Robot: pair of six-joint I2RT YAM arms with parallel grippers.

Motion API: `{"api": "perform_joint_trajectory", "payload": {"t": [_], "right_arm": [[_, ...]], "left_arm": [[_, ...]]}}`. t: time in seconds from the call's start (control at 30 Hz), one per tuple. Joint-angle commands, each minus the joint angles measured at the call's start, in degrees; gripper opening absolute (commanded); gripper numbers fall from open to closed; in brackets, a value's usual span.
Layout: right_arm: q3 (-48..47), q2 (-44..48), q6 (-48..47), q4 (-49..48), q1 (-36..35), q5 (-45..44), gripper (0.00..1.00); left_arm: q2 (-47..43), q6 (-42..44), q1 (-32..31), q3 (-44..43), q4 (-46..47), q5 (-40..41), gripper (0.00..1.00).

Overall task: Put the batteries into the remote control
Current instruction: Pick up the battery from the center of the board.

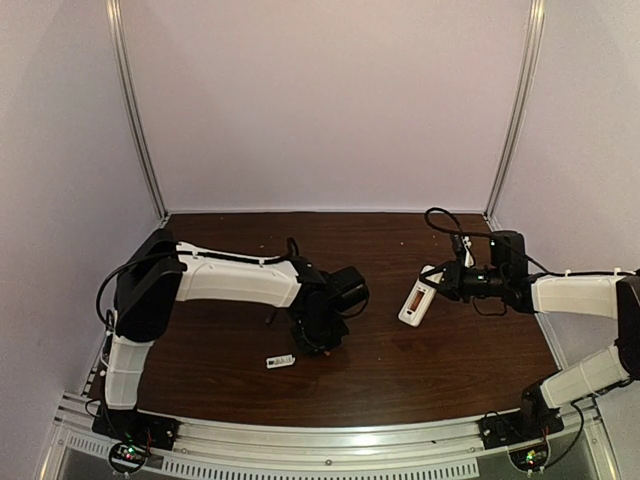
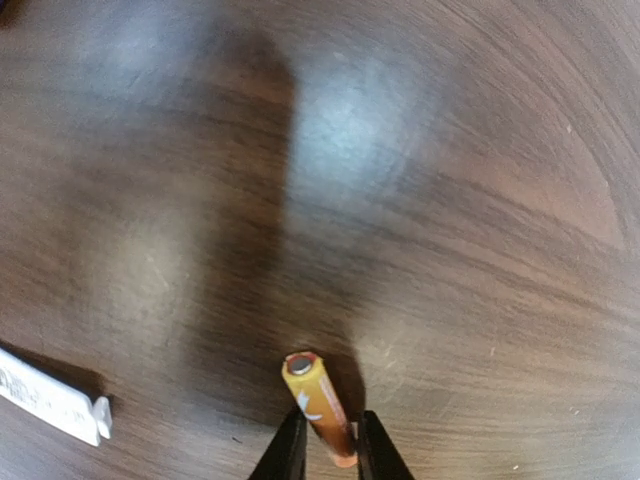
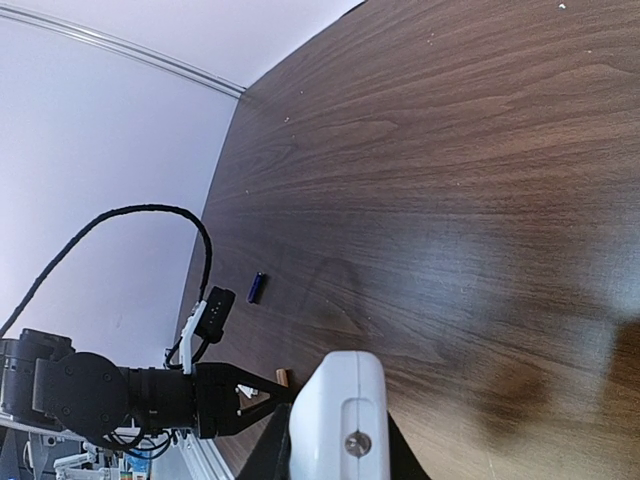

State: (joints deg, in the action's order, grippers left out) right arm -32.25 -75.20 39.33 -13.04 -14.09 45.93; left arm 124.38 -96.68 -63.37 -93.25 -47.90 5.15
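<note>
My left gripper points down at the table left of centre and is closing on the orange battery, which sticks out beyond the fingertips just above the wood. My right gripper is shut on the white remote control and holds it above the table right of centre; a reddish strip shows on its upper face. In the right wrist view the remote control fills the jaws. The purple battery lies on the table beyond the left gripper.
The small white flat cover piece lies near the front edge, just left of the left gripper, and also shows in the left wrist view. The brown table is walled by white panels at the back and both sides.
</note>
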Motion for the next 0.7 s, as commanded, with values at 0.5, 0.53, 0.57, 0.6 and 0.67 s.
{"api": "perform_joint_trajectory", "payload": {"t": [0.5, 0.53, 0.57, 0.6, 0.67], "right_arm": [[2.23, -0.17, 3.06, -4.62, 0.64, 7.31, 0.00], [2.83, 0.14, 3.44, -4.68, 0.52, 7.55, 0.00], [3.16, 0.32, 3.80, -4.92, 0.36, 7.77, 0.00], [3.47, 0.47, 4.22, -5.13, 0.02, 7.99, 0.00], [4.22, 0.74, 5.36, -5.75, -0.92, 7.64, 0.00]], "left_arm": [[-3.33, 40.88, -0.31, 1.70, 2.73, 8.62, 0.00], [-7.43, 44.20, -0.70, 4.15, 6.06, 9.24, 0.00], [-10.65, 47.06, -0.86, 6.77, 9.33, 9.10, 0.00], [-13.95, 50.00, -0.93, 10.10, 13.82, 7.78, 0.00], [-19.95, 54.24, -0.85, 15.60, 20.49, 5.66, 0.00]]}}
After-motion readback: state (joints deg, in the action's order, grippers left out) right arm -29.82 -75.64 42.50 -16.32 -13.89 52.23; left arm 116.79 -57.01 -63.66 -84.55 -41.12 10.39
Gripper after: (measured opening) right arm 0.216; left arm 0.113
